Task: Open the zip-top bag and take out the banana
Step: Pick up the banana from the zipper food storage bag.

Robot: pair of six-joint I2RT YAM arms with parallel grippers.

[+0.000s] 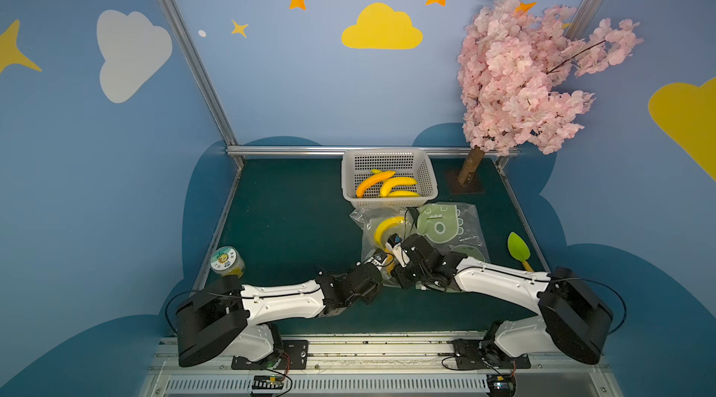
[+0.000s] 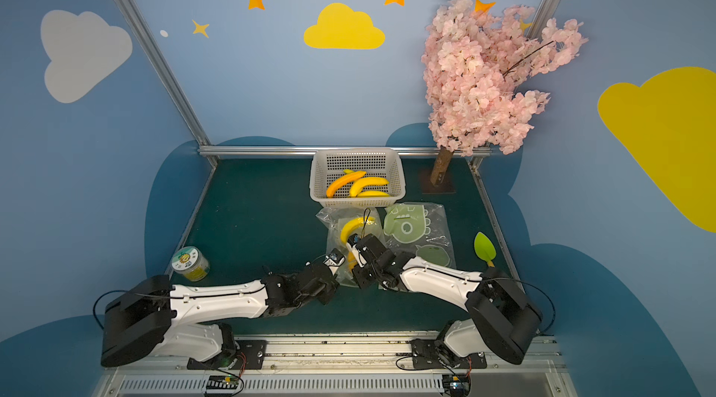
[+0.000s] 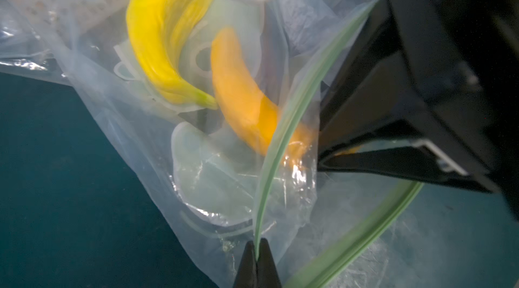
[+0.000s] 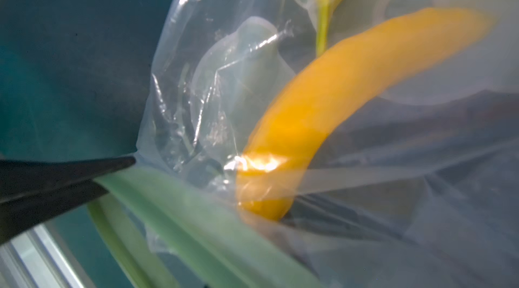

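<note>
Close at the left wrist, the left gripper (image 3: 257, 258) has its jaws pinched on the green zip strip (image 3: 283, 129) of the zip-top bag (image 3: 140, 120); a yellow banana (image 3: 157, 36) and an orange banana (image 3: 241, 95) lie inside, beyond the tips. Right wrist view: the right gripper (image 4: 118, 174) is clamped on the near end of the orange banana, blurred. Both top views: bag at the middle of the bench (image 1: 294, 220), just before the basket (image 1: 348, 182) at the far edge; fingertips hard to make out.

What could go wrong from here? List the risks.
1. The left hand pinches only the thin green zip strip of the clear plastic zip-top bag; it may slip, closing the mouth.
2. Two bananas lie inside; the right hand, at the orange banana, could drag the yellow banana or the whole bag along.
</note>
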